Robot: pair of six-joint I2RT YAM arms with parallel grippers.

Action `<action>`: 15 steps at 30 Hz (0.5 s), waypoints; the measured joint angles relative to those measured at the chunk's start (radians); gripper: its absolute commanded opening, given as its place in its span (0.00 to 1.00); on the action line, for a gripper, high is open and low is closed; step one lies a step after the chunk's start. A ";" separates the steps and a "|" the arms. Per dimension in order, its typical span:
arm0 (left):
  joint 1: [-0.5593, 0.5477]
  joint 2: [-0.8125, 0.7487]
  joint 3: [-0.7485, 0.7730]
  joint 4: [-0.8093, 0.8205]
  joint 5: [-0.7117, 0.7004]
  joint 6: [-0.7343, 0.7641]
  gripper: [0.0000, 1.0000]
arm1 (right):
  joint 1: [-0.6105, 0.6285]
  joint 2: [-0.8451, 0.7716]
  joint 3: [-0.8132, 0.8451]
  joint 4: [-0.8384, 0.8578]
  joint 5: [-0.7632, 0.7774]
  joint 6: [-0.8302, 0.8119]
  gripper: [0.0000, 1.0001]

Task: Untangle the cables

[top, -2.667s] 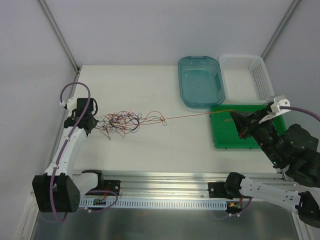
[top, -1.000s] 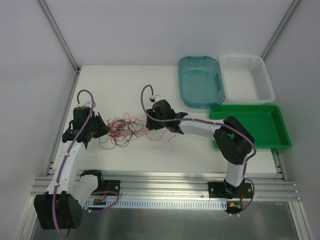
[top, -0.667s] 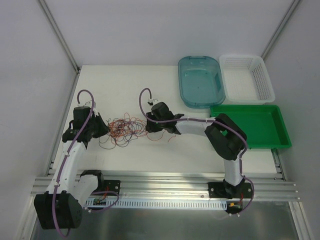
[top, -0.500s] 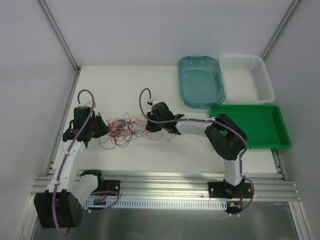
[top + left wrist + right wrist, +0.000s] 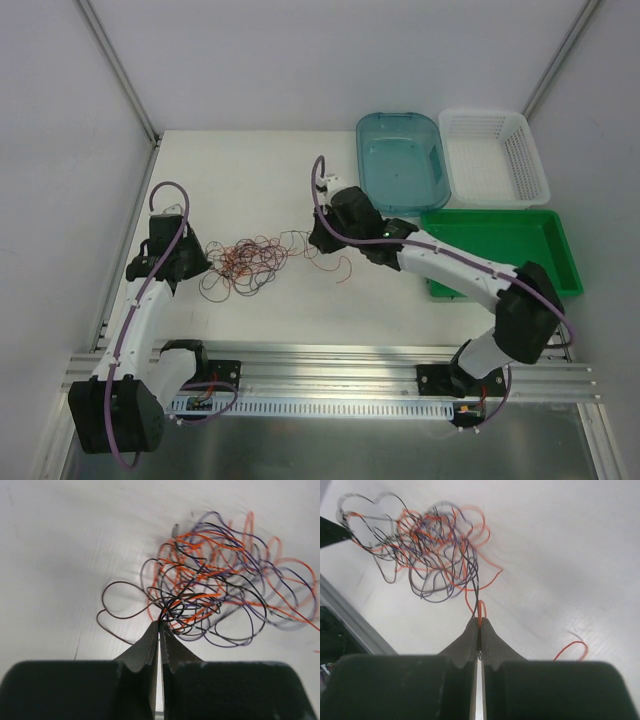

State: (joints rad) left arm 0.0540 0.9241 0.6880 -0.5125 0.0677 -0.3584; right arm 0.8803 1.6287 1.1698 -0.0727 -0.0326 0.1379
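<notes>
Between the pincers: cables (image 5: 245, 262) bunched on tabletop (image 5: 250, 180). Left pincer (image 5: 160, 625) clamped on the bunch's near edge, likely anchoring it; right pincer (image 5: 479, 622) pinching orange and black strands, likely to draw them free.

Right gripper (image 5: 479, 621) clamped jaws onto orange and black cables and drew rightward.

I take cable tangle (image 5: 245, 262) as landmark, on table (image 5: 250, 180). Left gripper (image 5: 159, 623) at tangle's left edge, right gripper (image 5: 479, 619) at right edge. Right-behind tangle: oval tub (image 5: 362, 165); basket (image 5: 528, 160) farther right; tray (image 5: 562, 262) far right, nearer than both.
</notes>
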 measured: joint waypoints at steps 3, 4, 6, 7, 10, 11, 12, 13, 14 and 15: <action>0.002 0.003 0.000 -0.025 -0.080 -0.013 0.00 | -0.001 -0.154 0.019 -0.099 0.045 -0.040 0.01; 0.006 0.002 0.000 -0.029 -0.095 -0.018 0.00 | -0.002 -0.206 0.029 -0.130 0.060 -0.053 0.01; 0.016 0.002 0.000 -0.039 -0.134 -0.025 0.00 | -0.003 -0.299 0.054 -0.194 0.091 -0.076 0.01; 0.022 0.001 0.000 -0.045 -0.149 -0.028 0.00 | -0.004 -0.345 0.068 -0.222 0.103 -0.087 0.01; 0.035 0.001 0.000 -0.054 -0.178 -0.041 0.00 | -0.005 -0.460 0.116 -0.297 0.132 -0.118 0.01; 0.040 0.001 0.000 -0.056 -0.183 -0.043 0.00 | -0.005 -0.495 0.133 -0.318 0.136 -0.127 0.01; 0.040 0.001 0.000 -0.056 -0.187 -0.045 0.00 | -0.005 -0.527 0.146 -0.333 0.142 -0.135 0.01; 0.042 0.001 0.000 -0.058 -0.190 -0.047 0.00 | -0.005 -0.559 0.153 -0.344 0.146 -0.143 0.01; 0.045 0.001 0.000 -0.060 -0.191 -0.047 0.00 | -0.006 -0.591 0.154 -0.354 0.153 -0.149 0.01; 0.047 0.001 0.000 -0.062 -0.196 -0.048 0.00 | -0.005 -0.615 0.154 -0.362 0.157 -0.154 0.01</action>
State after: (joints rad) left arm 0.1005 0.9253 0.6880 -0.5747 -0.1287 -0.4061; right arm 0.8749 1.0134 1.3243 -0.4343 0.1246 -0.0158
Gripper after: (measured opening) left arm 0.007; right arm 0.022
